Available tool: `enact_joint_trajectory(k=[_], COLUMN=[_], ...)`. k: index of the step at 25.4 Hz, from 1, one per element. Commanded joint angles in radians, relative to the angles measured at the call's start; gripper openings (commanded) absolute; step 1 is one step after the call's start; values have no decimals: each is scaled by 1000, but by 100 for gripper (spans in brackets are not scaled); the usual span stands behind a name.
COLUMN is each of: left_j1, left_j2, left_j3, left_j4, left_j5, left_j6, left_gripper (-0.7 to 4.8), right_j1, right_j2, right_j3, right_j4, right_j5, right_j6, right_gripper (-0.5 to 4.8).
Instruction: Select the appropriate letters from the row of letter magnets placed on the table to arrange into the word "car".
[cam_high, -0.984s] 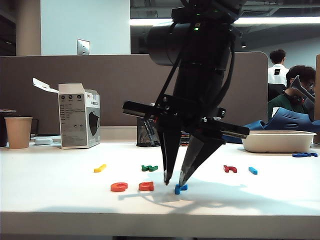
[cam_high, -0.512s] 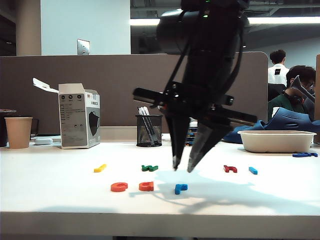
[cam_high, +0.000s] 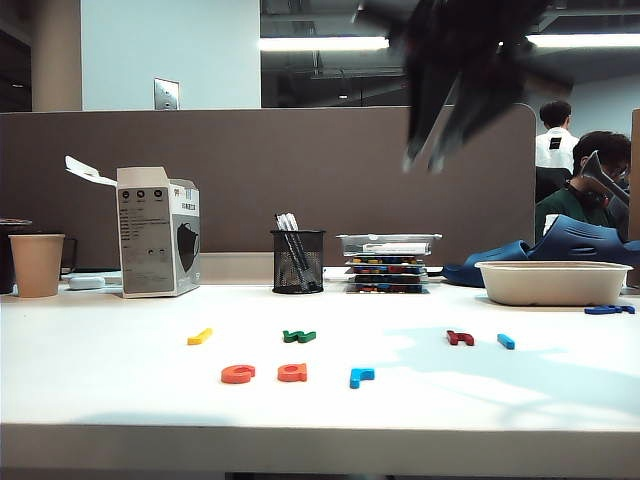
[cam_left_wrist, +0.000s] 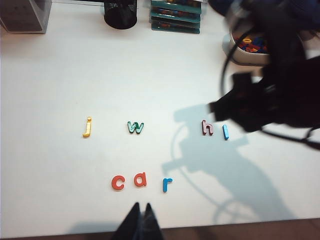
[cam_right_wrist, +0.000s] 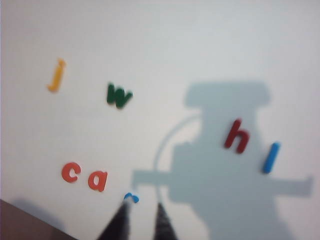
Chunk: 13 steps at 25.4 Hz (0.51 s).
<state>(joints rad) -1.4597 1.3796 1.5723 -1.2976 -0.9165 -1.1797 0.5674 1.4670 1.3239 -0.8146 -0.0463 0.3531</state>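
Nearest the front edge of the table (cam_high: 100, 410), the three chosen letters lie side by side: orange-red c (cam_high: 238, 374), orange-red a (cam_high: 292, 373) and light-blue r (cam_high: 361, 376). From the left wrist view they read "car" in order, evenly spaced, none touching. My judgement is that the placing step is finished and the task stands complete or nearly so; what remains is for the arm to clear away, and perhaps a nudge if the r sits slightly off line.

Behind them, in the far row, four letters are left: yellow j (cam_high: 200, 336), green w (cam_high: 299, 336), dark red h (cam_high: 460, 338) and blue l (cam_high: 506, 341), with a wide gap between w and h.

The left gripper (cam_left_wrist: 140, 220) hangs high above the table, out of the exterior view, its fingers pressed together and holding nothing. The right gripper (cam_high: 430, 155) hangs high above the far right of the table, well clear of every letter; its fingers (cam_right_wrist: 120, 220) stand a little apart with nothing between them.

The exterior view shows that height, though the gripper is blurred there. The wrist views give the letters' shapes from above, which the exterior flattens to coloured slivers. The left wrist view also shows coloured letters inside the tub (cam_left_wrist: 235, 52), hidden from the exterior by its wall.
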Motion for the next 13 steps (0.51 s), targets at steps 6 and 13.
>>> enact_joint_trajectory(k=[6, 13], left_j1=[0, 0], left_j2=[-2, -2], left_j3=[2, 2], left_j4=[13, 60], left_j5=[-4, -4], left_j6=[1, 1], left_gripper=[-5, -5], right_j1=[-106, -325], right_j2=[-255, -441], right_j3=[33, 33], right_j4=[29, 64], right_j5=[47, 65], right_j6=[-165, -244], right_gripper=[-6, -6])
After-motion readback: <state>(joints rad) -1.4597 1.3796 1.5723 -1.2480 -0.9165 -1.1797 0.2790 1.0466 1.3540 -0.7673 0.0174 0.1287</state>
